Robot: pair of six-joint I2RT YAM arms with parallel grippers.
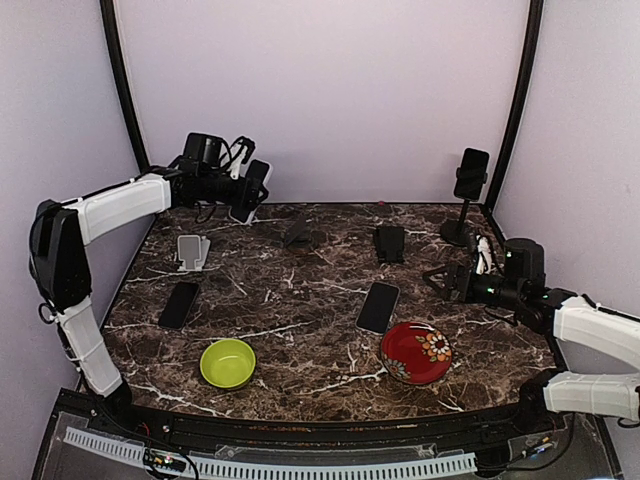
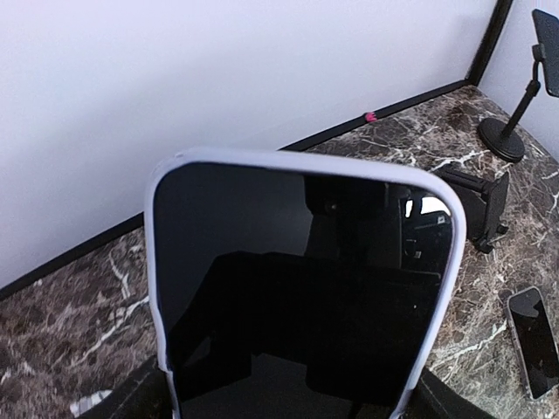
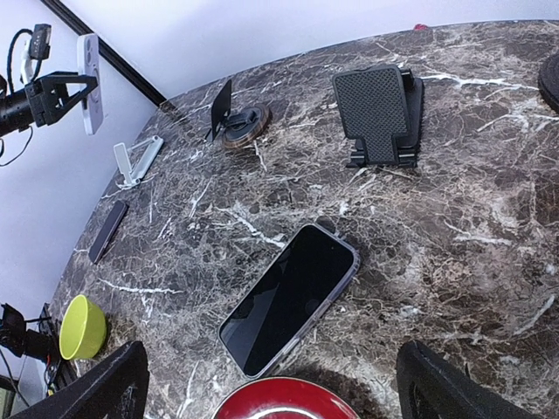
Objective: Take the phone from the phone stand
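While your left gripper (image 1: 238,180) clamps the white-cased phone (image 1: 251,191) aloft over the table's (image 1: 300,300) back-left corner, your right gripper (image 1: 441,282) hovers spread open.

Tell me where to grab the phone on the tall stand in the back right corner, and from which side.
Pinch the phone across its two long edges, in its upper half. It stands upright in portrait on the tall stand, so its top looks free. Come from the front with the right gripper, the nearer one, then lift it up and out.
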